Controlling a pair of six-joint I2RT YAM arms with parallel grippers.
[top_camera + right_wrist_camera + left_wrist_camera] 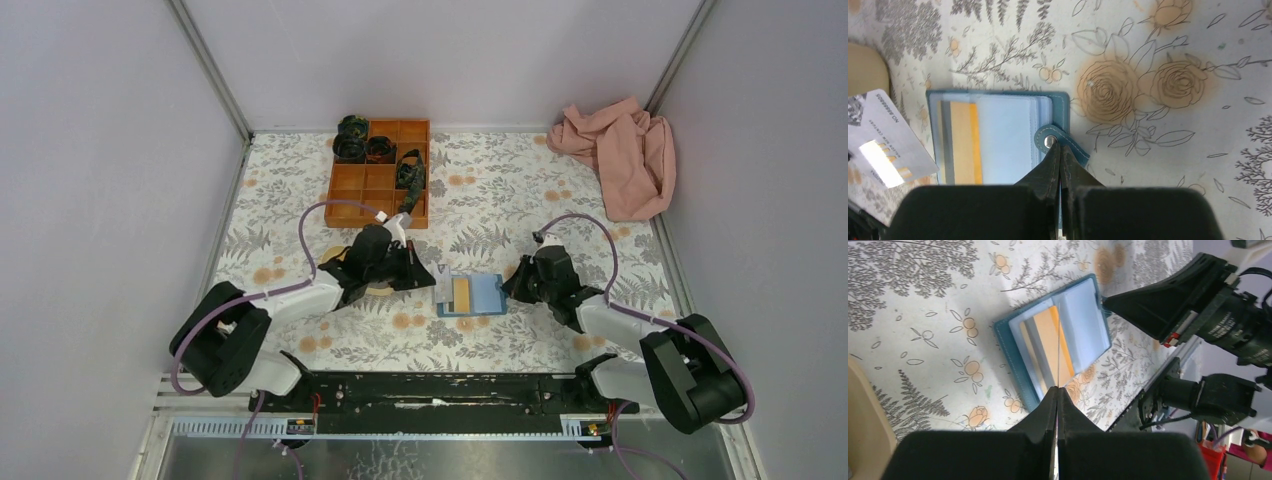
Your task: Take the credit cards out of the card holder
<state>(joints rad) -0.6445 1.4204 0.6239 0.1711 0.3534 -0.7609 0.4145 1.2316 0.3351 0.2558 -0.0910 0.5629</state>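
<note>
left jaws: left gripper (1057, 394) fully closed on a white card (888, 146). In the left wrist view the card is edge-on, a thin line running out from between the fingertips.
right jaws: right gripper (1060, 154) has its fingers pressed together, tips on the snap tab (1050, 140) at the right edge of the card holder (487, 296). Can't tell if the tab is pinched or just pinned down.
table (520, 200): floral-print top, both arms angled in toward the middle from the near edge.
pink cloth (620, 155): crumpled in the far right corner, well apart from everything else.
orange divider tray (378, 190): far side, left of centre. It has dark rolled items (352, 140) in the back-left compartments and one more in the right column.
beige tray (863, 70): mostly hidden under the left arm, left of the card holder.
card holder: open and flat on the table between the two grippers, pale blue pockets facing up.
tan card (962, 142): in a pocket on the holder's left half, lying flat, with a grey strip along its left side.
white card: out of the pockets, at the holder's left edge, tilted, printed number visible on its face.
</note>
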